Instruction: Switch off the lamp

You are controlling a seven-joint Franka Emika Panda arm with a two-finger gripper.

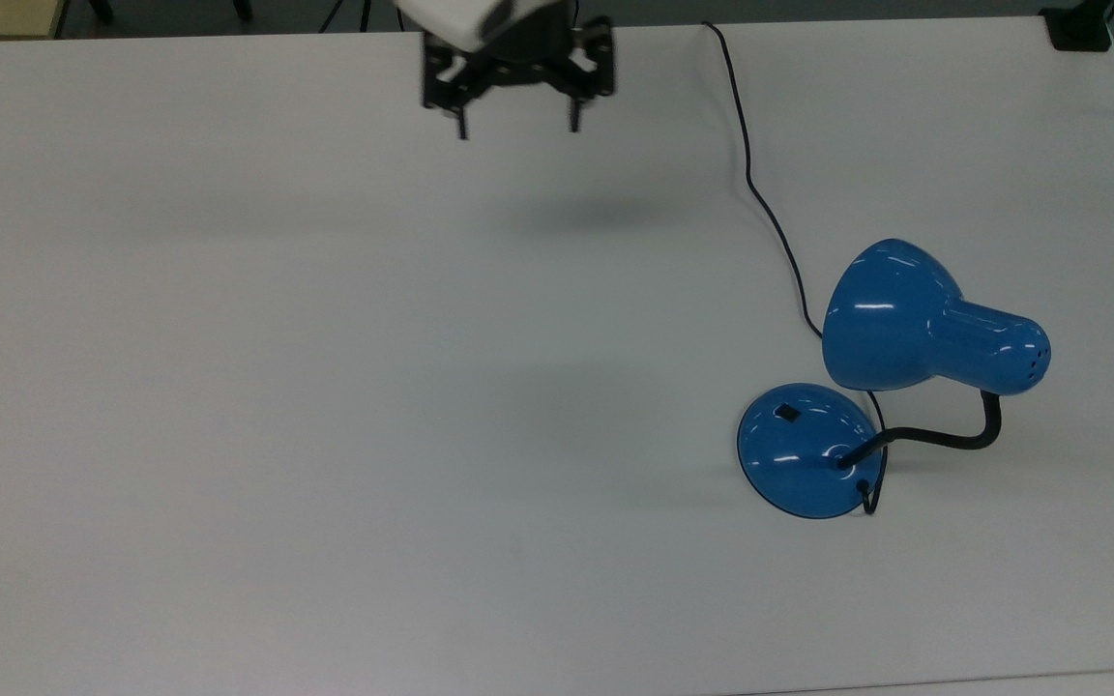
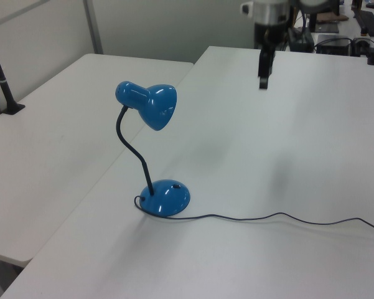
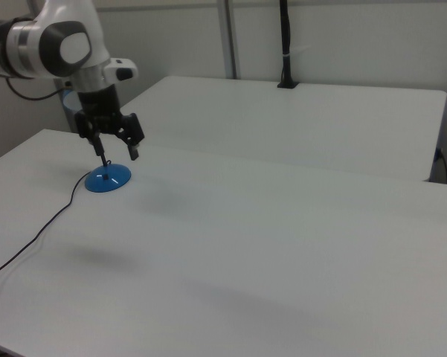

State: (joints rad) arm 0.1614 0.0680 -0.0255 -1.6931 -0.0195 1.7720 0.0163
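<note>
My gripper (image 1: 516, 121) hangs with jaws spread, well apart from the lamp (image 1: 891, 372); I'd keep withdrawing from it.

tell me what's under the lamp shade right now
In the left view, the blue base lies below the lamp shade, on the white table. The shade's inside cannot be seen.
</note>
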